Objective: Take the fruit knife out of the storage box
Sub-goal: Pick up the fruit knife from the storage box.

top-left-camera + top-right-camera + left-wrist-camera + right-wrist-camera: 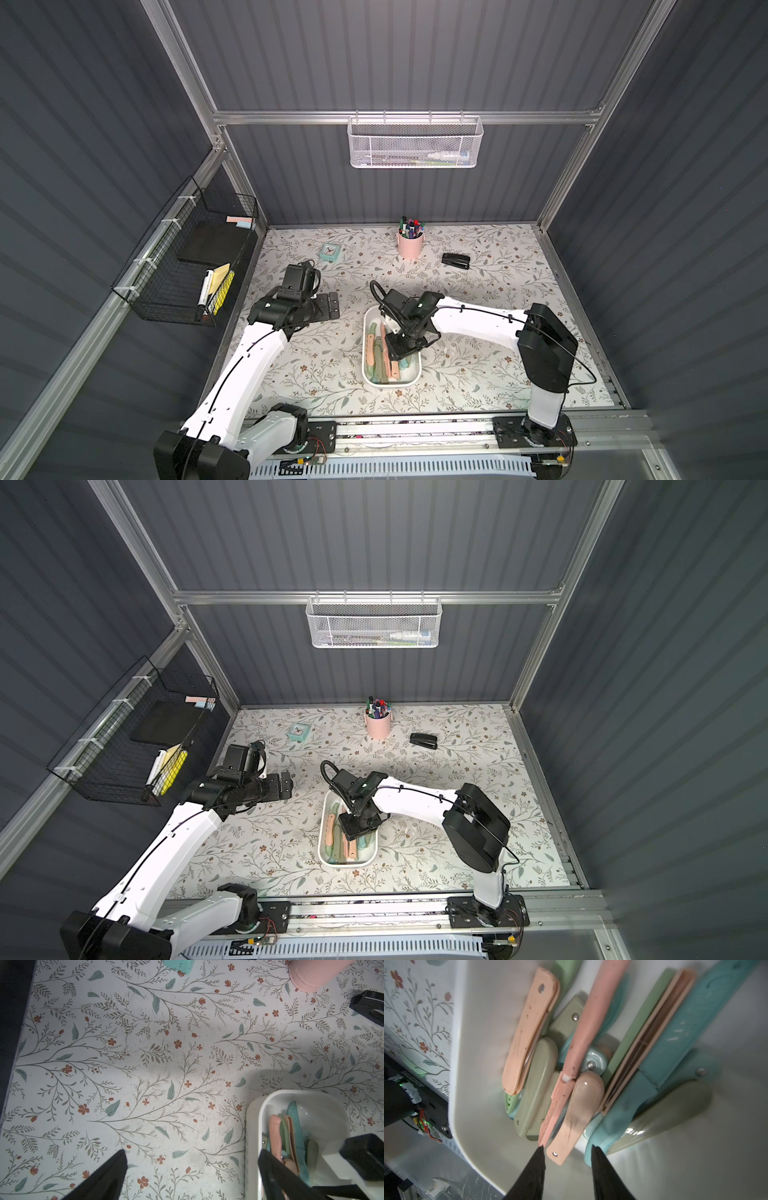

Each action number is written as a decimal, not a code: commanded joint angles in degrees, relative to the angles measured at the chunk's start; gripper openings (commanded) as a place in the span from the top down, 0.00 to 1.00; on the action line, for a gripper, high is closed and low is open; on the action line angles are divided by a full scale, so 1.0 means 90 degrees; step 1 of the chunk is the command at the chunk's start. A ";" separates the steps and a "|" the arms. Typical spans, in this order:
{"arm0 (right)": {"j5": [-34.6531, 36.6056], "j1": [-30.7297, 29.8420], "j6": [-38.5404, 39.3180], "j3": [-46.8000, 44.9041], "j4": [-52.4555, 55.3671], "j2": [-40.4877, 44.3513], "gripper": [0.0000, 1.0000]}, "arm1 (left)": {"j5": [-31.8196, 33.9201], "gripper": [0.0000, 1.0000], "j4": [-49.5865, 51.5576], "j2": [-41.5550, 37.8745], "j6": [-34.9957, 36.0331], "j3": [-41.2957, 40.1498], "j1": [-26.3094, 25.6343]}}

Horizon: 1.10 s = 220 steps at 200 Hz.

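Table [478, 291]: floral, with the box [365, 345] flat on it near the front middle.

My left arm sits off to the side over bare table. The left gripper [192, 1152] is spread wide and holds nothing. The box is just beside one of its fingers in the left wrist view. Not part of this step, I'd say.

My right arm reaches in from the side. In both top views the right gripper [400, 350] points down into the box.

The box holds a pile of folded knives [654, 1043] in pink, green and teal, overlapping, all inside the rim. None is out.

The knife [572, 1113] I'm on is folded, with a peach handle. It lies on top of the pile, riveted end toward me.

In the right wrist view my fingertips [538, 1155] straddle that end, one each side. The jaws are partly closed with a gap showing on one side, so not clamped. One tip touches or nearly touches a pink strip [556, 1105] next to the knife; I can't tell which.

Progress, my read: reach and aim are done, and the grip is the step in hand. Left to do: clamp the knife, lift it over the rim, set it outside.
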State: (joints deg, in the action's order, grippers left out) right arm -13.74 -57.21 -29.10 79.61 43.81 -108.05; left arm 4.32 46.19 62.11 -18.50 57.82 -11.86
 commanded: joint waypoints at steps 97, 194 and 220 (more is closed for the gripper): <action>0.0253 0.0077 -0.0189 0.0442 0.0413 -0.0592 0.56 | -0.0060 0.01 0.0059 -0.0042 -0.0083 -0.0087 -0.0030; 0.0154 0.0116 -0.0133 0.0597 0.0380 -0.0983 0.59 | -0.0605 0.01 -0.0111 -0.0010 -0.0006 -0.0125 -0.0030; 0.0191 0.0121 -0.0142 0.0568 0.0376 -0.0998 0.68 | -0.1455 0.01 -0.0437 -0.0089 0.0095 -0.0234 -0.0030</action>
State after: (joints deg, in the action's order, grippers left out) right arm -12.62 -56.36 -29.58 84.33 45.84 -116.07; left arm -1.04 45.25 62.13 -18.48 57.21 -11.86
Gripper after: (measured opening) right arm 0.350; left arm 0.995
